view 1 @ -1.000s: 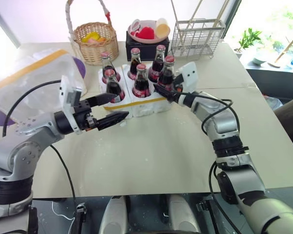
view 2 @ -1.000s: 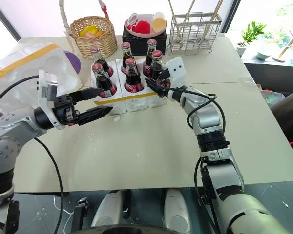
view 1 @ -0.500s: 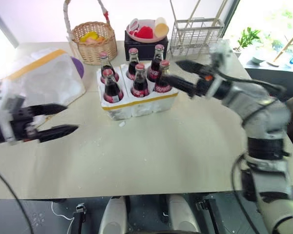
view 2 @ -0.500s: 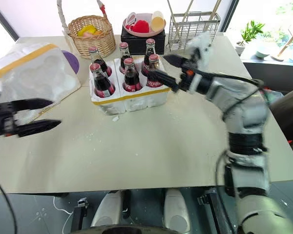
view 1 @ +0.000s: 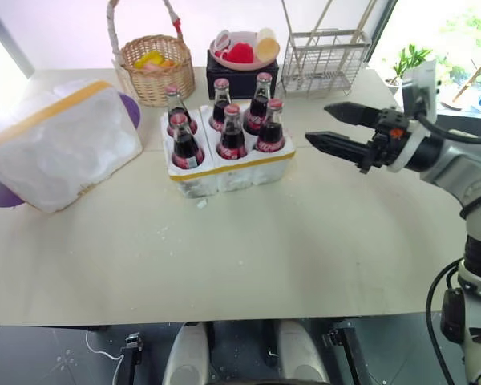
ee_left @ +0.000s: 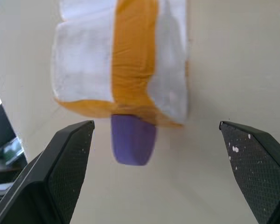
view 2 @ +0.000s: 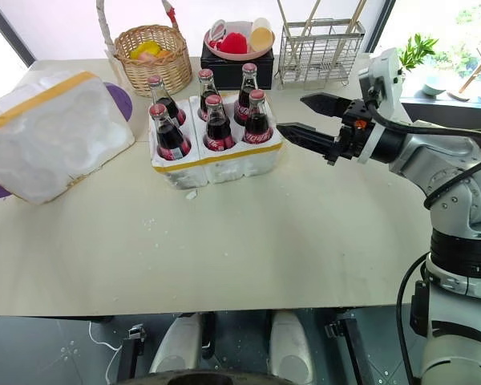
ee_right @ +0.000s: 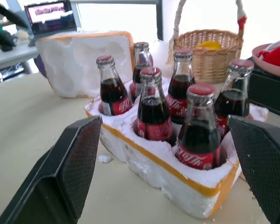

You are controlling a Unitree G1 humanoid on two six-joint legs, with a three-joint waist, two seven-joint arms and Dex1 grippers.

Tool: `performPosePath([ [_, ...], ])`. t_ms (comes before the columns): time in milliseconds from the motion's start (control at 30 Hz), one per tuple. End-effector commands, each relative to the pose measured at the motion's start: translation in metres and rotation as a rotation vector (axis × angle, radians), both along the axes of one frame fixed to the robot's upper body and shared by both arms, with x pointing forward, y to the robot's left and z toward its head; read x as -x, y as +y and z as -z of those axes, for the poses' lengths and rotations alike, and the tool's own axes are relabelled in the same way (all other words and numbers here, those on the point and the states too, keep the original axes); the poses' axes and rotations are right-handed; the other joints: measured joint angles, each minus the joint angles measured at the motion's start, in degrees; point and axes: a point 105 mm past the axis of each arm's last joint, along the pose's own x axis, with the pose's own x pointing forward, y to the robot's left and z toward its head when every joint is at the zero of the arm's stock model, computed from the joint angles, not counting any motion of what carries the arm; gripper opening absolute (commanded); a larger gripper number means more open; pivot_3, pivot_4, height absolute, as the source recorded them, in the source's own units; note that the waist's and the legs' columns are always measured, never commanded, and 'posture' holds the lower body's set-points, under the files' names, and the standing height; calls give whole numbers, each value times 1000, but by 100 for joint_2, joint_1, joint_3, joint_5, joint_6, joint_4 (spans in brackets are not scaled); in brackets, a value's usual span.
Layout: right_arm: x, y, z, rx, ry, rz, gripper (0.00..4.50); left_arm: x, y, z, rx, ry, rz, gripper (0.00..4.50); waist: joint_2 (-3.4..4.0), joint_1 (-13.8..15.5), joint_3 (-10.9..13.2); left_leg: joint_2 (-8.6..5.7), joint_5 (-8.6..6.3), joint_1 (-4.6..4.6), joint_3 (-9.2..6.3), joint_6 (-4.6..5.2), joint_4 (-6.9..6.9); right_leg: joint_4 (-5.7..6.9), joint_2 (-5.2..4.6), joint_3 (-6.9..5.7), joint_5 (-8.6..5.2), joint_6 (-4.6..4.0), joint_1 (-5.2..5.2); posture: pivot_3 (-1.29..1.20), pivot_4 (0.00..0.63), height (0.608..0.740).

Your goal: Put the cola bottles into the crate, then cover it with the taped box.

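Several cola bottles (view 1: 226, 132) with red labels and caps stand upright in the wells of the crate (view 1: 239, 171), a low white foam block with a yellow band, at mid table. The taped box (view 1: 58, 147), white foam with a wide yellow band, lies tilted to the crate's left. My right gripper (view 1: 317, 122) hangs open to the right of the crate, apart from the bottles and pointing at them; its wrist view shows the bottles (ee_right: 153, 105) between its spread fingers (ee_right: 77, 161). In the left wrist view my left gripper (ee_left: 155, 123) is open above the taped box (ee_left: 130, 56).
A purple disc (view 1: 131, 109) sticks out from under the taped box. Along the table's far edge stand a wicker basket (view 1: 155, 70), a black box with a pink bowl (view 1: 242, 54) and a wire rack (view 1: 324, 53). Bare tabletop (view 1: 248, 249) lies in front of the crate.
My right gripper let go of the front right bottle, opened and drew back to the right. My left arm swung out to the left, away from the crate and out of the head views.
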Motion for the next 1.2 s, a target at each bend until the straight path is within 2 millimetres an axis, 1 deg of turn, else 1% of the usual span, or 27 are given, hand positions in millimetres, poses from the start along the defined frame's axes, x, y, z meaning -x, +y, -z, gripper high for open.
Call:
performPosePath([
  [33,31,3,-20,26,-62,-113,4387,-16,8,4,-61,29,-72,4500,-5,43,1,0,0,-1,0,0,7,4,0,0,3,5,0,0,150,740],
  [133,58,4,-27,53,-59,-196,4387,-30,7,10,-87,56,-101,4500,-22,41,-6,0,0,-10,-2,1,18,-1,-2,0,8,15,3,0,150,740],
  [200,66,1,-30,63,-57,-193,4387,-36,7,15,-110,78,-114,4500,-28,24,-8,0,-1,-12,-1,0,20,-9,-5,1,7,17,5,0,150,740],
  [333,70,-7,-30,76,-57,-120,4387,-46,3,22,-129,104,-131,4500,-32,9,-10,5,-2,-8,-1,0,20,-7,-5,2,-6,-6,3,0,150,740],
  [433,70,-12,-31,64,-63,-67,4387,-51,-1,33,-131,160,-129,4500,-32,18,-10,9,-2,-8,-1,0,20,-4,-3,2,-7,-8,0,0,150,740],
  [567,69,-16,-33,46,-70,-11,4387,-51,-3,46,-130,237,-139,4500,-33,21,-10,9,-1,-9,-1,1,20,-3,-2,2,-5,-5,1,0,150,740],
  [667,67,-20,-32,45,-73,28,4387,-49,-5,50,-116,287,-147,4500,-34,20,-10,9,-1,-9,-1,1,21,-4,-2,2,-3,-1,1,0,150,740],
  [733,66,-21,-31,36,-68,44,4387,-49,-12,49,-74,317,-129,4500,-34,22,-10,9,-1,-9,-1,1,21,-3,-2,2,-2,-1,1,0,150,740],
  [767,67,-21,-29,31,-66,48,4387,-50,-19,47,-23,336,-114,4500,-36,28,-10,9,-1,-9,-2,1,22,-2,-1,2,-2,-1,1,0,150,740],
  [867,64,-23,-23,16,-53,72,4387,-59,-30,34,17,294,-83,4500,-43,34,-11,8,-1,-12,-3,1,26,-3,-1,1,-5,-5,2,0,150,740],
  [967,64,-23,-18,26,-49,78,4387,-63,-34,23,52,241,-91,4500,-43,23,-11,7,-1,-12,-3,1,28,-3,-3,2,-4,-4,3,0,150,740],
  [1033,63,-24,-16,33,-49,78,4387,-65,-33,18,48,210,-105,4500,-44,19,-11,8,-1,-12,-5,1,27,-1,-1,2,1,5,3,0,150,740],
  [1200,63,-23,-15,42,-56,72,4387,-59,-26,27,39,245,-122,4500,-44,5,-11,8,-1,-10,-5,2,26,2,0,2,6,14,2,0,150,740],
])
